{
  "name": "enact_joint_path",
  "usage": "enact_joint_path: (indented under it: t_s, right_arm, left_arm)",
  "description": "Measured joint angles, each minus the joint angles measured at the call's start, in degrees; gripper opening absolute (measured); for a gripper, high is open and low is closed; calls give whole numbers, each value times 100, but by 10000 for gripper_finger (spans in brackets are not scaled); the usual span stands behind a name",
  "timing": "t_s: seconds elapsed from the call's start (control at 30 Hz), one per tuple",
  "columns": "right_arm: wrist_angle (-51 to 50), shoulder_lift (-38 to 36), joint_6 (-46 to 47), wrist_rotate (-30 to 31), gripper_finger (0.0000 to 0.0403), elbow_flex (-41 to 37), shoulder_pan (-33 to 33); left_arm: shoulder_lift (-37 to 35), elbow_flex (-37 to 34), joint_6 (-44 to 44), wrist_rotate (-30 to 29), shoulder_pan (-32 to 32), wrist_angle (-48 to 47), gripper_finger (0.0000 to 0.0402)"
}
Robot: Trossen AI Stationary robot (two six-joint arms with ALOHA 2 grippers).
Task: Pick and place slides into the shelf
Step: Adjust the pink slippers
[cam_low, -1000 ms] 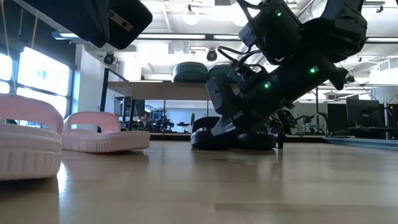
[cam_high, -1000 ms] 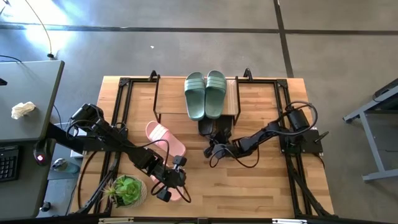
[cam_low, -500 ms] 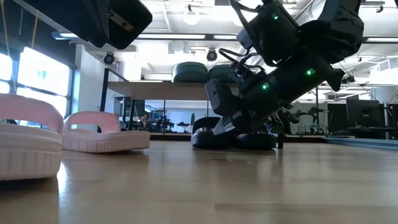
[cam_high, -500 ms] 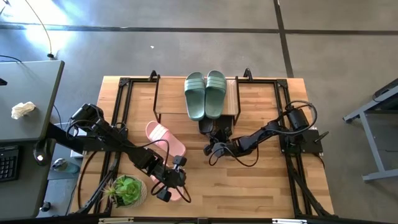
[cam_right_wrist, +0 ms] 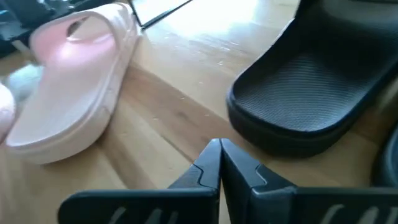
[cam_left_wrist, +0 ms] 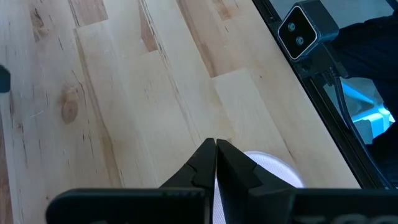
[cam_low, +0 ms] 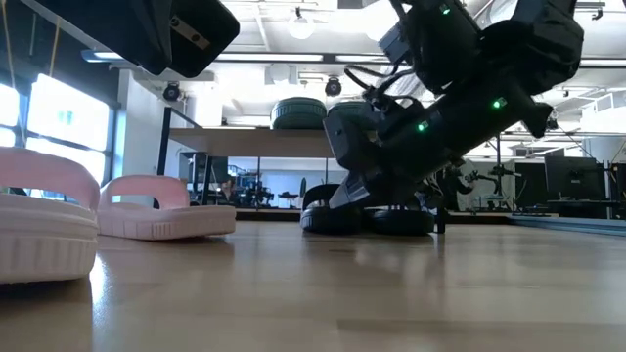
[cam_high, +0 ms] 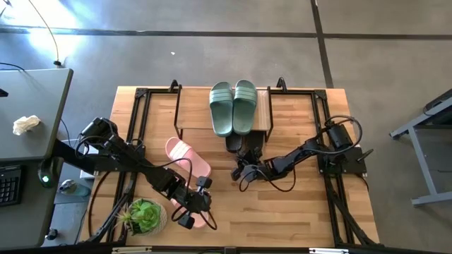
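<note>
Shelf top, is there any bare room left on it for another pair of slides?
Yes. On the shelf, the green slides fill the right half; the plank left of them, toward the left wire frame, is bare. It is crowded just in front, where the right gripper sits by the black slides.

Premises are presenting as an industrial robotics lab or workshop. A wooden worktable [cam_high: 296, 212] is standing on a bare concrete floor [cam_high: 212, 56] crossed by dark seam lines. Left of the worktable, a grey desk [cam_high: 28, 120] is carrying a keyboard [cam_high: 8, 185]. Beyond the worktable, ceiling lights [cam_low: 301, 27], exposed ductwork and a computer monitor [cam_low: 572, 178] are showing in an open hall.
</note>
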Motion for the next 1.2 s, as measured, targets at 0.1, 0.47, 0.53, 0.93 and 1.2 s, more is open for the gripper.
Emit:
enact_joint_path:
  t_s: [0.1,0.47,0.53,0.93,1.2]
  right_arm:
    - [76,-90,-227,-299,0,0,64]
    - [1250,-374,-2186,-2077,0,0,391]
    - [1229,-374,-2297,-2059,0,0,424]
    - [1109,-373,-2408,-2052,0,0,439]
    - [1072,-372,-2542,-2060,0,0,439]
  left_arm:
    - [2,0,-2,0,0,-2,3]
    - [2,2,-667,-162,-4,-795,3]
    - [1,2,-988,-607,-4,-1157,3]
    - [-404,0,-4211,-3250,7,-4258,3]
    - [-358,-417,-5302,-2987,110,-4658,3]
